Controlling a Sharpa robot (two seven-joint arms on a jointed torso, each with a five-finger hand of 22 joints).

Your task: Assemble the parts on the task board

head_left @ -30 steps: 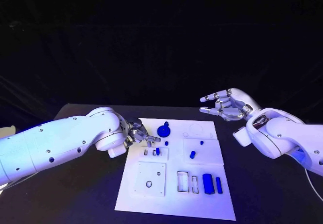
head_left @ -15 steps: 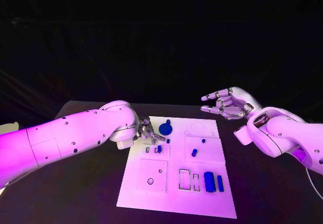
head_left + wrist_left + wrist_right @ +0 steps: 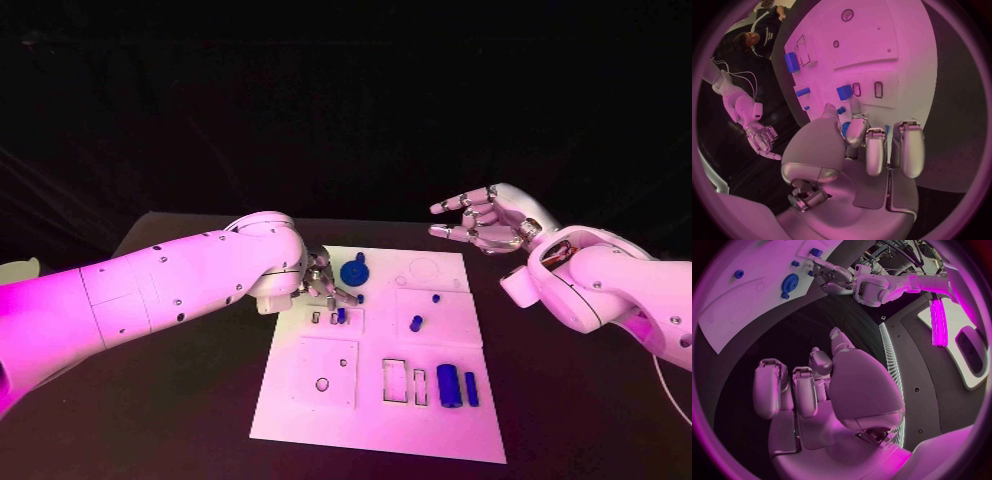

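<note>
The left hand point(image 3: 320, 285) is crowding the task board's point(image 3: 378, 440) far-left corner beside the blue gear point(image 3: 355, 273); the near half is lying open.

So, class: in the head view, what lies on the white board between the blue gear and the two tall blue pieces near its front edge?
Between the blue gear and the two tall blue pieces on the white board stand several small blue pieces, seen in the head view.

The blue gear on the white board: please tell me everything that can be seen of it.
The blue gear is a round, dark blue piece that looks like plastic, with small teeth round its rim in the right wrist view and a short stub at its far side. It lies flat near the far edge of the white board. The left hand is close beside it; whether they touch I cannot tell.
</note>
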